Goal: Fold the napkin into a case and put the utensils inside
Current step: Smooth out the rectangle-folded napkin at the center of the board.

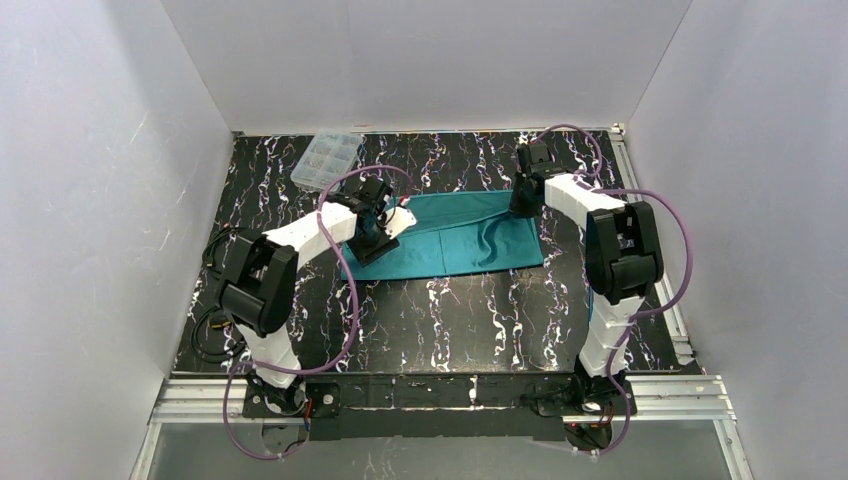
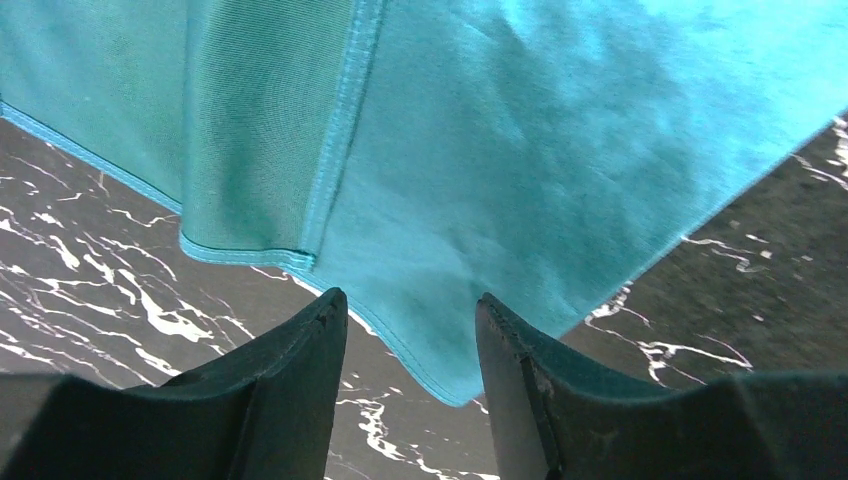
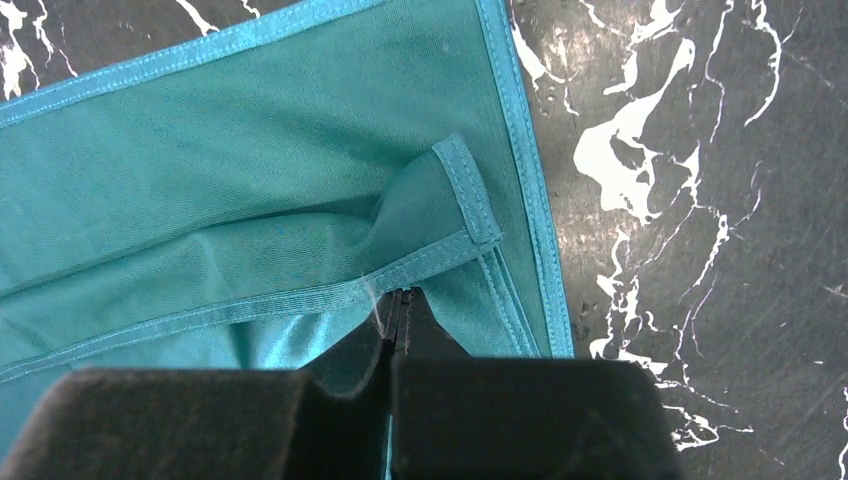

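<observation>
- Your napkin (image 1: 460,240) lies as a wide teal band on the black, white-veined table (image 1: 450,330), smooth-woven with a paler stitched hem and one layer folded over.
- Your right gripper (image 3: 402,300) is pressed together, pinching the puckered hem near the napkin's far right corner.
- Your left gripper (image 2: 410,310) stands spread astride the napkin's left corner (the point sits in the gap).
- A clear plastic compartment box (image 1: 327,158) sits beyond the napkin's left end; its contents are too small to tell.

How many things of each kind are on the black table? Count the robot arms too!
Teal napkin: 1
Clear plastic box: 1
Robot arms: 2 (left arm, right arm)
Total: 4
</observation>
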`<state>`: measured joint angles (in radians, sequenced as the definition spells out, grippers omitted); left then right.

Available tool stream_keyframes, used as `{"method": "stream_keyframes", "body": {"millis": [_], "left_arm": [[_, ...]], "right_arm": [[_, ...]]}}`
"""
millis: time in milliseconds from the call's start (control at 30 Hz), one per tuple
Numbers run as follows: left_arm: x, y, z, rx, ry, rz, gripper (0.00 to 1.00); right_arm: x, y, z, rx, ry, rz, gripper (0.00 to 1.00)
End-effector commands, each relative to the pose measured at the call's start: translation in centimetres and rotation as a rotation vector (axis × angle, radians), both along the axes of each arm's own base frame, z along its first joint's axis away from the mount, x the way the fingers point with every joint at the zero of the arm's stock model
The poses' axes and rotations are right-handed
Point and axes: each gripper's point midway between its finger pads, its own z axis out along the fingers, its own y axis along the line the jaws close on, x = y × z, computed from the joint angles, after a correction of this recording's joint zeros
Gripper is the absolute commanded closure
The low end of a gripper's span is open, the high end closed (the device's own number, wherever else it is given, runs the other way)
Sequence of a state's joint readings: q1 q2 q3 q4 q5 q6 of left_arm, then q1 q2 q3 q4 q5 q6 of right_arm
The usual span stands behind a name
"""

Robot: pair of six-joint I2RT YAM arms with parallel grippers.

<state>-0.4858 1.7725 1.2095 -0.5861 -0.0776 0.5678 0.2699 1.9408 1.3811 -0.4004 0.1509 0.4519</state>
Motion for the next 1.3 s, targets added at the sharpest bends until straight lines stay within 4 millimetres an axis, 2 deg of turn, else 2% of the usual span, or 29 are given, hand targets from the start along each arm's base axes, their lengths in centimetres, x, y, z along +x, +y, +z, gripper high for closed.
{"method": "stream_keyframes", "body": {"millis": [0,500,733,867,933,967,1067,1167,1267], "left_arm": [[2.3,1.0,0.6,0.077,-0.083,0.004,0.51],[5.5,1.9,1.4,0.15,-0.198,0.022,0.51],[8.6,2.5,4.0,0.166,-0.328,0.083,0.54],[9.1,2.3,5.5,0.144,-0.343,0.093,0.54],[7.9,1.4,6.3,0.078,-0.292,0.08,0.53],[7.2,0.3,7.0,0.008,-0.261,0.062,0.52],[3.3,-1.8,7.4,-0.094,-0.109,-0.014,0.48],[0.9,-2.6,5.5,-0.064,-0.041,-0.073,0.48],[-0.2,-3.2,3.7,-0.046,-0.007,-0.084,0.47]], "right_arm": [[2.4,0.3,1.8,0.004,-0.061,0.011,0.98],[5.9,-0.3,1.7,-0.021,-0.12,-0.035,0.97],[7.2,-0.3,1.6,-0.034,-0.133,-0.05,0.92],[7.6,-0.9,1.0,-0.063,-0.124,-0.068,0.92],[7.6,-1.4,0.7,-0.08,-0.12,-0.079,0.92],[7.6,-1.7,0.7,-0.089,-0.119,-0.087,0.92],[7.8,-2.4,0.3,-0.104,-0.112,-0.105,0.92],[8.0,-2.7,-0.2,-0.107,-0.099,-0.111,0.92],[8.2,-2.7,-0.7,-0.115,-0.078,-0.112,0.92]]}}
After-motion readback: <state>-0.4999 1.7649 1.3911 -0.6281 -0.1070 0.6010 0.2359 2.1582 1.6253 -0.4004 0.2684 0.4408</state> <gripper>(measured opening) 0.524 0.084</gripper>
